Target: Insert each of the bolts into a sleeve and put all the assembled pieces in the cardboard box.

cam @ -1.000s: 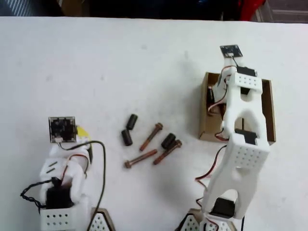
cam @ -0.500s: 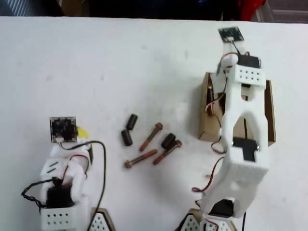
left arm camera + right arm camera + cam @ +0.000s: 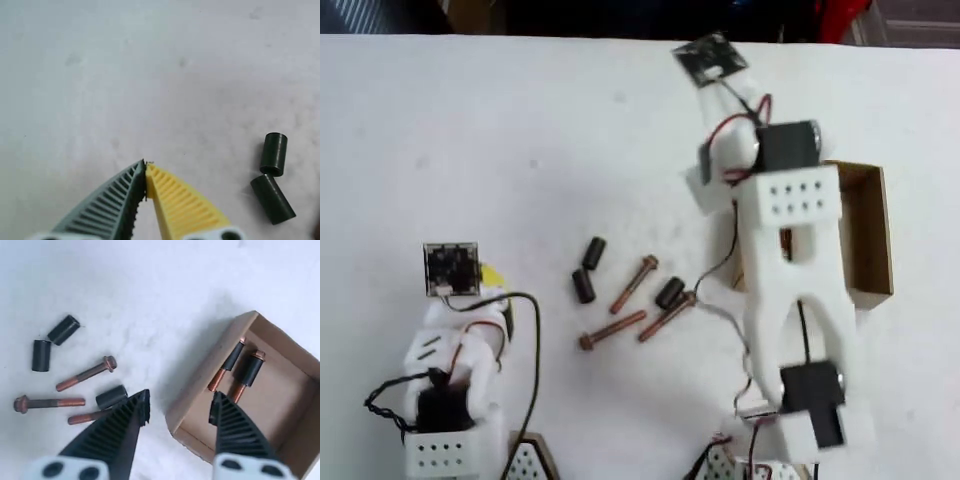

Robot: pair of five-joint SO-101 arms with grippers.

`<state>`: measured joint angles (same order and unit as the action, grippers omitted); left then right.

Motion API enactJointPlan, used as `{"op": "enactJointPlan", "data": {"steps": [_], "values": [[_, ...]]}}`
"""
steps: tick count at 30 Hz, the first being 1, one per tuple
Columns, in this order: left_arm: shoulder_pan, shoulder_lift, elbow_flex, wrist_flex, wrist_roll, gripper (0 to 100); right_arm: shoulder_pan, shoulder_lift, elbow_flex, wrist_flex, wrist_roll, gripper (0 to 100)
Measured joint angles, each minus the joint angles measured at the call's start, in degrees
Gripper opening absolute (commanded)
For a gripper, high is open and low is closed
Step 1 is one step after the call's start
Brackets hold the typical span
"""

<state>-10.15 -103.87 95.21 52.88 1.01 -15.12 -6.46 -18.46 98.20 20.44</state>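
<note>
Assembly under way: the right claw (image 3: 180, 397) hangs wide open and empty over the table (image 3: 150, 290), its fingers straddling the near wall of the cardboard box (image 3: 210, 365). Beyond one finger, inside the box, a first assembled piece (image 3: 227, 365) lies alongside a second assembled piece (image 3: 248, 374), each a copper bolt run through a black sleeve. We take these for finished work, laid flat on the box floor where they cannot roll off.

On the other finger's side, out on the table, we count three bare bolts (image 3: 85, 374) and three empty sleeves (image 3: 41, 355) in a loose scatter. The nearest sleeve (image 3: 111, 396) lies just off that finger's tip, with the nearest bolt (image 3: 87, 416) beside it. We judge the spread fingers suit a reach for one of that pair, with the job under half done.

The left claw (image 3: 145, 170) is pinched tight on nothing over bare table. A pair of sleeves (image 3: 274, 153) lies ahead of it, off to its yellow finger's side and well apart from its tips.
</note>
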Motion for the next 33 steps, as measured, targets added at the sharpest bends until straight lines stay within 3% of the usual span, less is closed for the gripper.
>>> {"op": "enactJointPlan", "data": {"steps": [10, 17, 25, 33], "values": [[0.0, 0.0, 0.0, 0.0, 0.0, 2, -15.4, -21.6, 13.3, 0.3, -4.5, 18.0], [-2.3, 0.0, 0.0, 0.0, 0.0, 2, -21.3, -30.6, 27.6, -1.5, -12.2, 18.0], [-7.6, 0.0, 0.0, 0.4, 0.0, 2, -27.3, -29.4, 44.9, -16.3, -16.2, 18.0], [-7.9, 0.0, -3.0, 8.9, 0.0, 2, -27.3, -16.3, 46.2, -25.0, -16.4, 18.0]]}}
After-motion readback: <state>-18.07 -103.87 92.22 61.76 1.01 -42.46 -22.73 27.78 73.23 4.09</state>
